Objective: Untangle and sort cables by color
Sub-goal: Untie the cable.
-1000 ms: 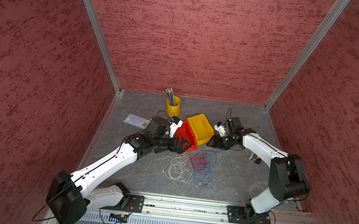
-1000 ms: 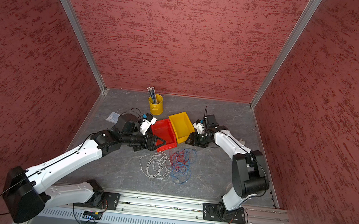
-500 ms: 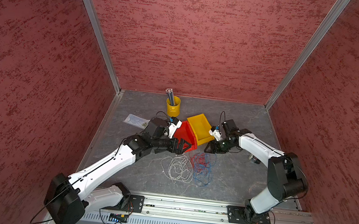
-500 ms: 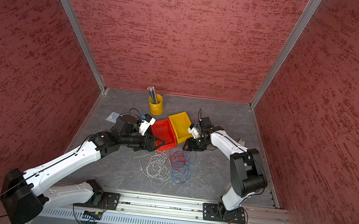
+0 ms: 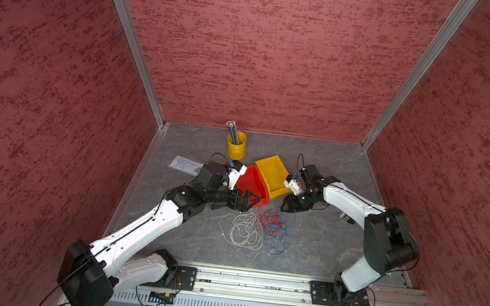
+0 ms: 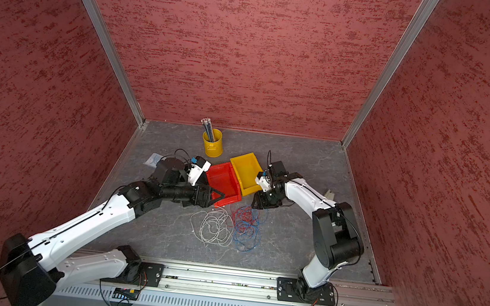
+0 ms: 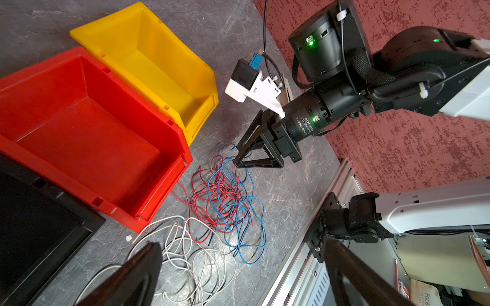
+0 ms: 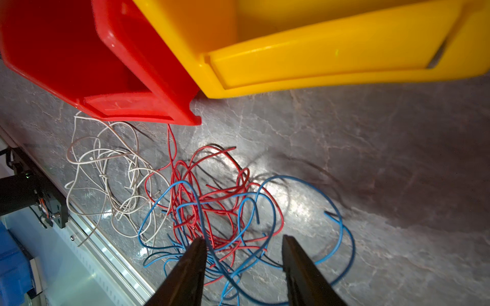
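Starting at the front rail: the loose pile of thin whitish-grey cables lies on the grey stone-look tabletop, mostly on its own. A few of its loops touch the knot of thin red and blue cables just beside it. That knot is the real headache, since the strands weave through each other and nothing is in a bin yet.

The right gripper hangs over the far edge of the knot. Its jaws are partway apart and nothing is pinched.

If it were me, I'd go for one strand only. The outer blue loop looks best, because it swings out over bare table. Close low on it so no red tags along, then pull slowly away from the pile.

The left gripper is spread wide and empty, just beside the near corner of the red plastic bin. I reckon it could pin the knot down during the pull.

The yellow plastic bin touches the red one, and both look empty. At the back stands a yellow metal cup of grey pencils, so keep clear of it.
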Controlling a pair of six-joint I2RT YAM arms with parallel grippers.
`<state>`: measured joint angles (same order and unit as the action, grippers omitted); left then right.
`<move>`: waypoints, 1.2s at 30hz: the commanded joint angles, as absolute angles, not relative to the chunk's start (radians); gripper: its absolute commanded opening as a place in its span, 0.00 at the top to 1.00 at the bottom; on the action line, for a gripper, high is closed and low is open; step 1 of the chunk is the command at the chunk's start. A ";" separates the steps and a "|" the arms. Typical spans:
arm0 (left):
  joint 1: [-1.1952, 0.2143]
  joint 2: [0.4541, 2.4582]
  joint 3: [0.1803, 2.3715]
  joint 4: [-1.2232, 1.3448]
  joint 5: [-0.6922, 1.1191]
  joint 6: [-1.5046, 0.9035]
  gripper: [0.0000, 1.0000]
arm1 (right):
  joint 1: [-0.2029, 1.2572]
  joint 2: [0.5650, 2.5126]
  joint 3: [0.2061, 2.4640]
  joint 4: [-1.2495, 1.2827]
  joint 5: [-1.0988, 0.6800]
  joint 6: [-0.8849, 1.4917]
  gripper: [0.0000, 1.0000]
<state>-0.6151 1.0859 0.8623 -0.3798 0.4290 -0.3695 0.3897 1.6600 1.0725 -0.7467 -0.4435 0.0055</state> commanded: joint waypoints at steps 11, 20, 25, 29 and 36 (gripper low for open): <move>-0.609 1.046 0.840 -0.353 0.417 -0.364 0.00 | 0.464 1.617 1.146 -0.758 -0.245 -0.005 0.99; -0.608 1.072 0.873 -0.311 0.456 -0.359 0.00 | 0.516 1.350 1.218 -0.900 -0.125 0.035 1.00; -0.627 1.046 0.850 -0.198 0.463 -0.383 0.00 | 0.517 1.260 1.320 -0.997 -0.132 0.042 1.00; -0.655 1.016 0.849 -0.154 0.455 -0.387 0.00 | 0.516 1.186 1.381 -1.048 -0.138 0.072 1.00; -0.696 0.988 0.867 -0.115 0.460 -0.397 0.00 | 0.516 1.103 1.537 -1.111 -0.124 0.194 1.00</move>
<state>-0.6872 1.0016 0.8452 -0.1688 0.4492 -0.3889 0.5137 1.1309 1.4460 -1.0687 -0.1505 0.1219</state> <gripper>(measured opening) 0.997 0.052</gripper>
